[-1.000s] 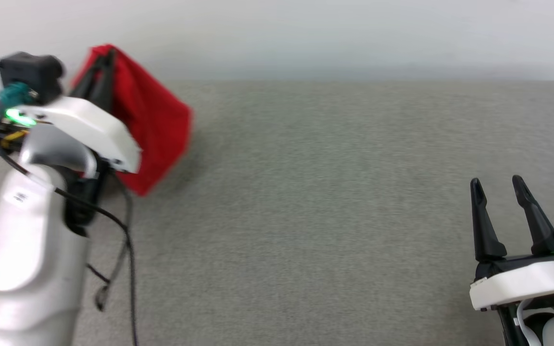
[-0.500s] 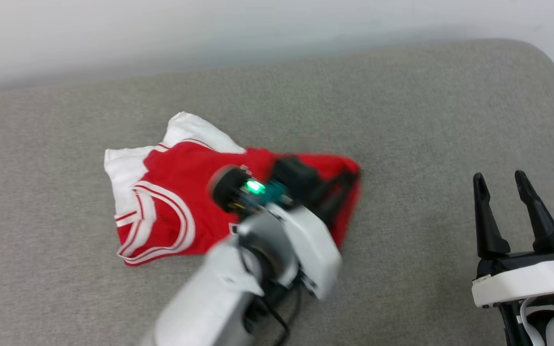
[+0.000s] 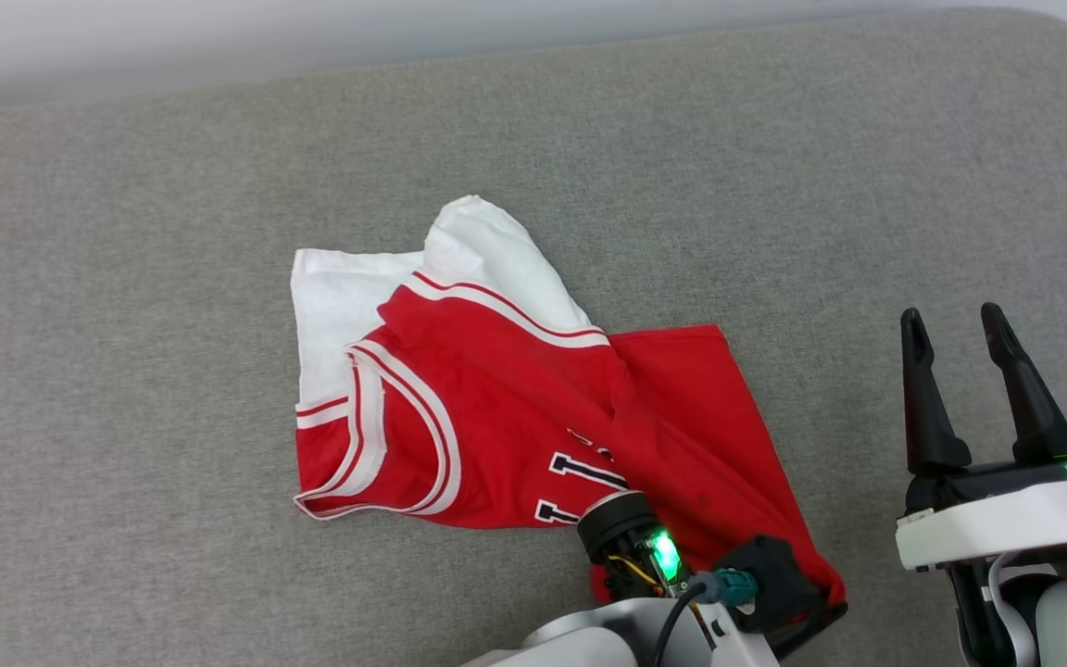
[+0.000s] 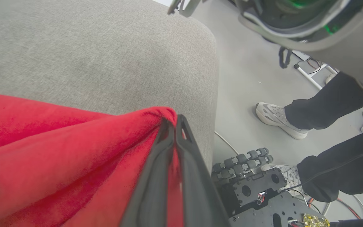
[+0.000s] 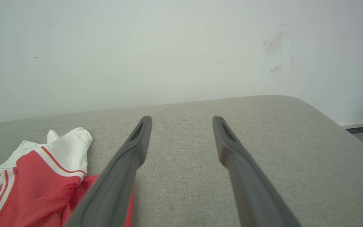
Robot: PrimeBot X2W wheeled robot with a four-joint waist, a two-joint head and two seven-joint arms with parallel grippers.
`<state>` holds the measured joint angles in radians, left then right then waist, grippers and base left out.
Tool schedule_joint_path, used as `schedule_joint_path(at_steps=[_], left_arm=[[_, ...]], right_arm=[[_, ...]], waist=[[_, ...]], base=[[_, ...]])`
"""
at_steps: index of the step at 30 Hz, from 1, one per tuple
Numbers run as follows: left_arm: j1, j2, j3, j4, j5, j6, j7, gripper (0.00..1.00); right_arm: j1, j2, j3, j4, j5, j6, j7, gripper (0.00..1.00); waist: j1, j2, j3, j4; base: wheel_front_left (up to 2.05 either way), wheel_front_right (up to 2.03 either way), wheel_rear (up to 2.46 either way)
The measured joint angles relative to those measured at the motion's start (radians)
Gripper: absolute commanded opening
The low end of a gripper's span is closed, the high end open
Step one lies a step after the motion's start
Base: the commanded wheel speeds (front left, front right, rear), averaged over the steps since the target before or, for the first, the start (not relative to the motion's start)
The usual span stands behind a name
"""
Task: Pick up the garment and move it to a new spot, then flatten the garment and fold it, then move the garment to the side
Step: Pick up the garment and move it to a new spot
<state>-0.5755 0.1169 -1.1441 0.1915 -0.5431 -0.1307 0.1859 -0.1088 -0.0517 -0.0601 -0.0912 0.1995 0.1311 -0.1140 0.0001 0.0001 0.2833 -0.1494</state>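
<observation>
The red jersey (image 3: 496,408) lies crumpled on the grey cushion, white sleeve parts toward the far left and dark white-outlined numbers near its lower middle. My left gripper (image 3: 811,622) sits at the bottom centre of the head view, shut on the jersey's near right corner. The left wrist view has both fingers pressed together on red fabric (image 4: 74,164), with the left gripper's tips (image 4: 172,121) at the fold's edge. My right gripper (image 3: 955,324) stands open at the lower right, apart from the cloth. In the right wrist view the right gripper (image 5: 181,121) is spread wide, with the jersey (image 5: 27,179) at lower left.
The grey cushion (image 3: 126,278) runs back to a white wall (image 5: 169,47) and rounds off at its right corner (image 4: 206,47). Beyond that edge, a person's legs and shoes (image 4: 276,118) stand on the floor beside the robot's wheeled base (image 4: 250,186).
The head camera has shifted. My left arm swung from the upper left, where the jersey hung in the air, to the bottom centre, laying it out on the cushion. The right gripper stayed open.
</observation>
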Motion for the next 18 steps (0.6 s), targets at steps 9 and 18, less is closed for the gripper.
schedule_joint_path(at_steps=[9, 18], left_arm=[[0.014, -0.019, 0.032, 0.037, -0.002, 0.018, -0.21, 1.0], [0.046, 0.008, 0.219, 0.047, -0.006, 0.174, -0.409, 1.0]], right_arm=[[0.025, 0.0, -0.011, 0.03, -0.019, 0.0, 0.01, 1.0], [0.082, 0.0, -0.019, 0.01, -0.05, 0.0, 0.059, 1.0]], waist=[[-0.0001, 0.0, -0.087, 0.044], [-0.0003, 0.0, -0.193, 0.107]], base=[[0.0, 0.0, 0.0], [0.0, 0.0, 0.0]])
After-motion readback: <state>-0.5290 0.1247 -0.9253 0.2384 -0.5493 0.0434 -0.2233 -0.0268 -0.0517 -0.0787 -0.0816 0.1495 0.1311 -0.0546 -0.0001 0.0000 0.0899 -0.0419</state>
